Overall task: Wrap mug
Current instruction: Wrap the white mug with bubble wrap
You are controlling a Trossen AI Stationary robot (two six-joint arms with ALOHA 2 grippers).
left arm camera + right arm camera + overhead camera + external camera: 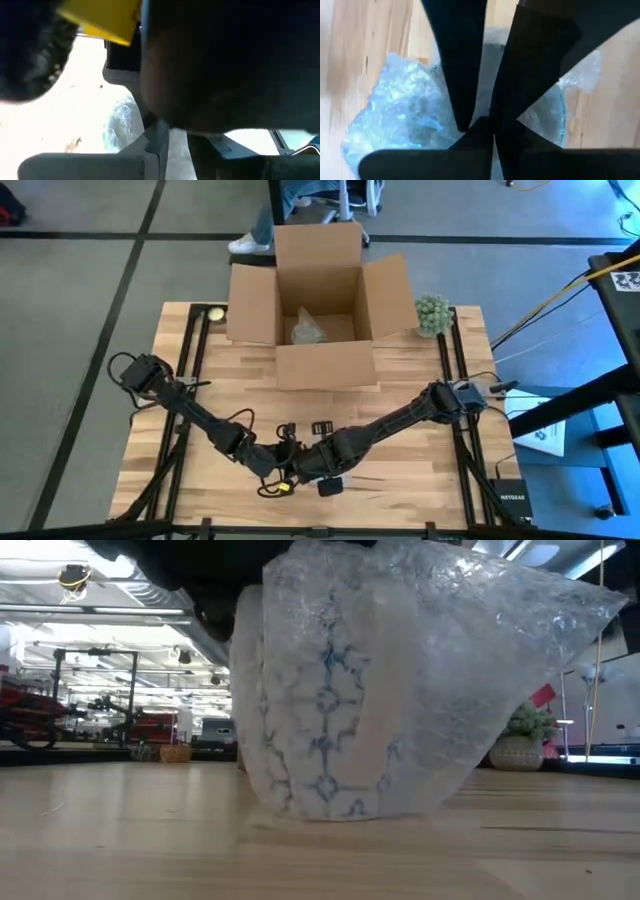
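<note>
Mug [330, 700] in bubble wrap [480, 650] stands on counter [120, 840], frame centre. Right gripper [480, 112] fingers nearly closed, pinching the wrap; left gripper [272, 470] adjacent, finger state cannot tell.

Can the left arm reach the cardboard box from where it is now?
Probably yes. The left gripper is busy near the wrapped mug at the table's near edge, but bare wood lies between it and the cardboard box.
</note>
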